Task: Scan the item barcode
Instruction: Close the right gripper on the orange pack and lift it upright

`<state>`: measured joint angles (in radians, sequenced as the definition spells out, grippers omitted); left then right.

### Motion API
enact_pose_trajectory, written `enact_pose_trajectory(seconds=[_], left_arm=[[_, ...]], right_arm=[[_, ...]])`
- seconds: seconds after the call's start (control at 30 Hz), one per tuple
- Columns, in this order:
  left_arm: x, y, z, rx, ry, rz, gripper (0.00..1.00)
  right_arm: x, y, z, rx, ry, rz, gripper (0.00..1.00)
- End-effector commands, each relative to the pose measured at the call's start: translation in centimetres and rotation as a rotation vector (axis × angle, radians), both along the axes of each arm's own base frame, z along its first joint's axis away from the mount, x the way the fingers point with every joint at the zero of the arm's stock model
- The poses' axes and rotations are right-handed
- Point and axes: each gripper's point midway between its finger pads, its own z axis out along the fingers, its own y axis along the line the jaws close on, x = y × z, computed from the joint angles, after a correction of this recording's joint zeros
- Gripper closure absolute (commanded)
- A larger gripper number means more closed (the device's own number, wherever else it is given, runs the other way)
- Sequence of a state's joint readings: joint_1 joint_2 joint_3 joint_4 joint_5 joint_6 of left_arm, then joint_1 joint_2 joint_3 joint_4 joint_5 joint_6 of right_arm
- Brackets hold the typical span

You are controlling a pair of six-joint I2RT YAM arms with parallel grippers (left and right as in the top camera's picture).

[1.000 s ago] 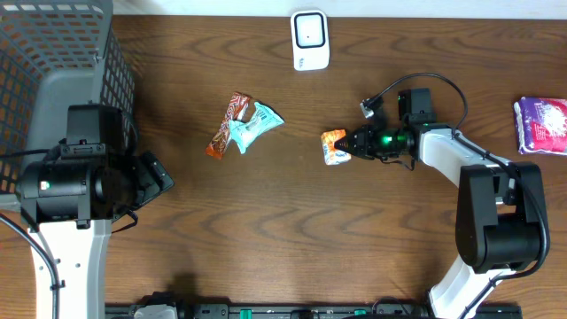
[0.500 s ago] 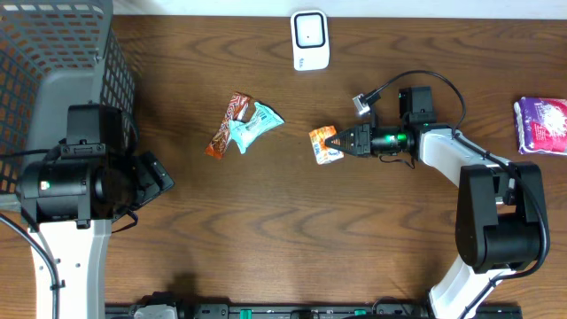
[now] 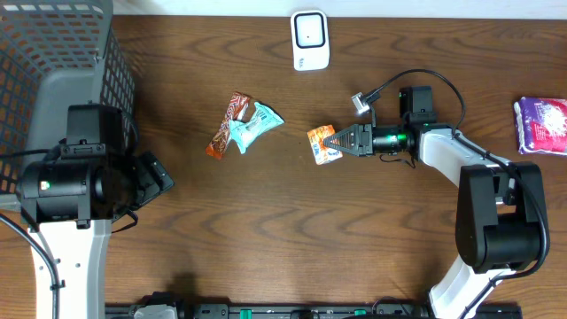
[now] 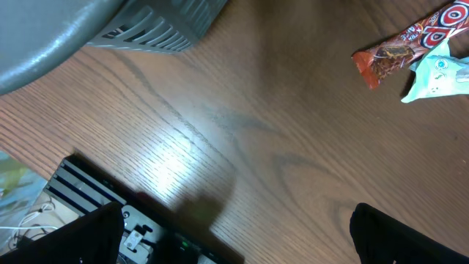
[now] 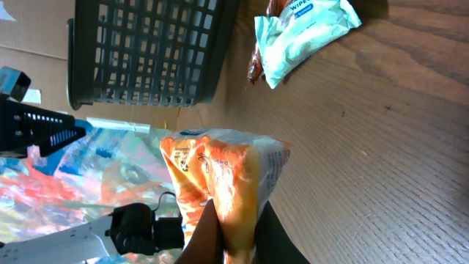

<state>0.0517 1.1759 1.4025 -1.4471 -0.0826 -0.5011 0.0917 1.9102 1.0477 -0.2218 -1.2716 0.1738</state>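
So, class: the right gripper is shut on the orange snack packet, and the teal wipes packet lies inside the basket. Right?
No: the overhead view shows the teal wipes packet on the table, outside the basket. The right gripper is shut on the orange snack packet.

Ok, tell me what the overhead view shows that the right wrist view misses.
Overhead only: the white boxy scanner at the far edge and a purple foil packet at the right. Right wrist only: blurred colourful clutter in the background. Both: the orange snack packet pinched in the shut right gripper, the pale teal wipes pouch, and the dark mesh basket.
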Motion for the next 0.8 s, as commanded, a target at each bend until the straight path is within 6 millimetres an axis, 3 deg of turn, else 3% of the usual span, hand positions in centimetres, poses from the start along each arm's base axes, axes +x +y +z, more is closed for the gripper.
enact_pose_trajectory(seconds=[0.0, 0.77], left_arm=[[-0.16, 0.37, -0.01, 0.012, 0.003, 0.019, 0.02], [-0.16, 0.36, -0.01, 0.012, 0.004, 0.018, 0.02]], right_arm=[[-0.32, 0.16, 0.26, 0.030, -0.013, 0.023, 0.99], [-0.32, 0.20, 0.29, 0.030, -0.041, 0.031, 0.99]])
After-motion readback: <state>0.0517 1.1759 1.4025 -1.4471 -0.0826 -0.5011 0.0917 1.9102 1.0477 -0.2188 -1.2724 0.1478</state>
